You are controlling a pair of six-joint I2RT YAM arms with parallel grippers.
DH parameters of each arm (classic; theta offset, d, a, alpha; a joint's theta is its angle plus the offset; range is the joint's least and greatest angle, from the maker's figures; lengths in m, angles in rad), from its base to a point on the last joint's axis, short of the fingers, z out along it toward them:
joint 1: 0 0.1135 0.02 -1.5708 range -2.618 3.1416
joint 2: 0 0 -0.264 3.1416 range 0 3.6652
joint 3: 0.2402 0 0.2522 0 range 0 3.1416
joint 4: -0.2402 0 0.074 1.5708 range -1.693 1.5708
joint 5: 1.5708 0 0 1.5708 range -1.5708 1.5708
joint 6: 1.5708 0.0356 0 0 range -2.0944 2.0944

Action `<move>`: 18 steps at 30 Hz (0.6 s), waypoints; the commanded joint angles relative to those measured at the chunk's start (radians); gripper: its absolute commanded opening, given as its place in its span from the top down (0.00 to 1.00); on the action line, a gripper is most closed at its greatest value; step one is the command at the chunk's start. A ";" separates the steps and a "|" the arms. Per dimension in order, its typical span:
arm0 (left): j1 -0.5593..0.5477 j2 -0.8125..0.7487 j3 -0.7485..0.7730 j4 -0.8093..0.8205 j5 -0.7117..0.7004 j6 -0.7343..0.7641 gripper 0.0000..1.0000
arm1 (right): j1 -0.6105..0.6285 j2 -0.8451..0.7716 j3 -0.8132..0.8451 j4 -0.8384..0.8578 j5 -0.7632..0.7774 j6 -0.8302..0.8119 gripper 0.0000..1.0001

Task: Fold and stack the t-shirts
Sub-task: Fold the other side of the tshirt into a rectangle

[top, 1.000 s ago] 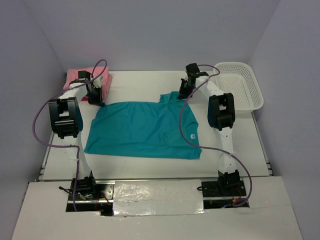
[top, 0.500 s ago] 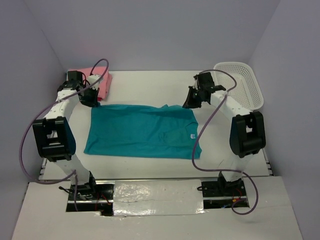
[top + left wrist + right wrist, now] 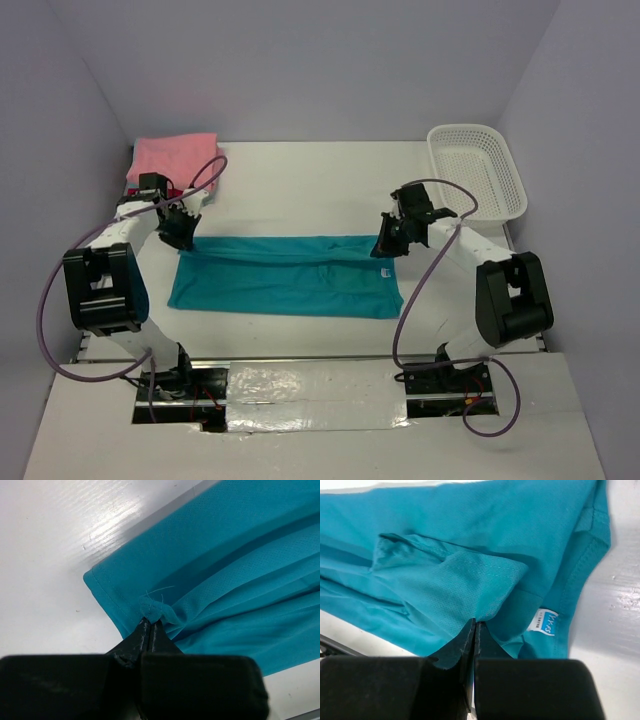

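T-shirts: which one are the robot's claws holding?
The teal-blue t-shirt: the left gripper and right gripper pinch its far edge. The pink t-shirt lies folded far left, untouched.

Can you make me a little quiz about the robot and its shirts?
1. Fill in: the pink shirt lies at the table's far ___ corner.
2. True or false: the basket stands at the far right of the table.
3. The left pincer and right pincer are both shut on: A) teal shirt B) pink shirt C) basket

Key: 1 left; 2 true; 3 A.
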 commanded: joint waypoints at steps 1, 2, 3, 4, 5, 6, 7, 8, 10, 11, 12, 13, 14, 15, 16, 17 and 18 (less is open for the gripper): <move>0.006 -0.054 0.006 0.001 0.007 0.048 1.00 | 0.019 -0.047 0.001 0.037 0.008 0.003 1.00; 0.005 -0.055 0.008 0.001 0.018 0.052 1.00 | 0.020 -0.043 0.002 0.033 0.008 0.001 1.00; 0.005 -0.055 0.008 -0.008 0.027 0.064 1.00 | 0.025 -0.041 0.005 0.030 0.008 0.001 1.00; 0.006 -0.057 0.005 -0.012 0.036 0.078 0.99 | 0.029 -0.040 0.002 0.028 0.007 0.001 1.00; 0.006 -0.058 -0.001 -0.018 0.046 0.090 0.94 | 0.034 -0.038 -0.002 0.034 0.007 0.001 1.00; 0.006 -0.060 -0.012 -0.023 0.050 0.112 0.72 | 0.037 -0.035 -0.009 0.040 0.002 0.010 1.00; 0.005 -0.063 -0.015 -0.049 0.053 0.126 0.61 | 0.046 -0.029 -0.022 0.049 -0.004 0.015 1.00; 0.014 -0.066 -0.017 -0.064 0.071 0.135 0.51 | 0.051 -0.023 -0.027 0.062 -0.010 0.021 1.00; 0.050 -0.084 0.003 -0.149 0.143 0.178 0.48 | 0.065 -0.004 -0.036 0.069 -0.007 0.025 1.00; 0.111 -0.090 0.047 -0.181 0.188 0.187 0.48 | 0.071 0.002 -0.039 0.075 -0.004 0.027 1.00; 0.147 -0.093 0.081 -0.219 0.288 0.222 0.48 | 0.074 0.008 -0.041 0.077 -0.001 0.026 1.00; 0.172 -0.089 0.115 -0.320 0.338 0.254 0.49 | 0.076 0.019 -0.050 0.080 0.005 0.027 1.00; 0.199 -0.080 0.182 -0.375 0.375 0.291 0.50 | 0.076 0.025 -0.053 0.088 0.005 0.029 1.00; 0.199 -0.060 0.208 -0.418 0.401 0.349 0.50 | 0.074 0.028 -0.064 0.091 0.005 0.027 1.00; 0.196 -0.054 0.221 -0.413 0.400 0.339 0.50 | 0.077 0.034 -0.068 0.095 0.005 0.029 1.00; 0.184 -0.043 0.212 -0.361 0.383 0.233 0.49 | 0.077 0.034 -0.074 0.106 0.004 0.030 1.00; 0.173 -0.037 0.197 -0.304 0.351 0.185 0.47 | 0.077 0.039 -0.078 0.109 0.004 0.030 1.00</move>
